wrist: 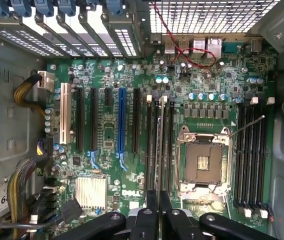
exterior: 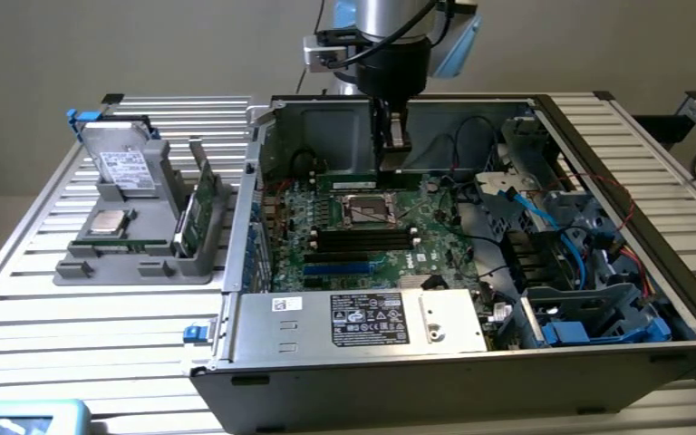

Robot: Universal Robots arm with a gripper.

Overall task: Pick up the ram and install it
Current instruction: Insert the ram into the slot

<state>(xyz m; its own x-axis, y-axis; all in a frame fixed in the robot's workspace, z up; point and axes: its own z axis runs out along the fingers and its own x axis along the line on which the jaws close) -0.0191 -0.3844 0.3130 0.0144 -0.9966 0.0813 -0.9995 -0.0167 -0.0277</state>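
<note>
Ram (exterior: pixel 348 179) is held clamped in the jaws over memory slots (wrist: pixel 171 145) at the CPU socket's (exterior: pixel 370 210) 6 o'clock; installation is judged unfinished.

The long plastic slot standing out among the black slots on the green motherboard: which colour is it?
Blue. The long plastic slot shows best in the wrist view.

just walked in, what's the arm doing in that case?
The gripper is down inside the open PC case, shut on the ram. It holds the stick on edge, in line with the slots beside the CPU socket. Whether the ram is seated in a slot cannot be told.
</note>
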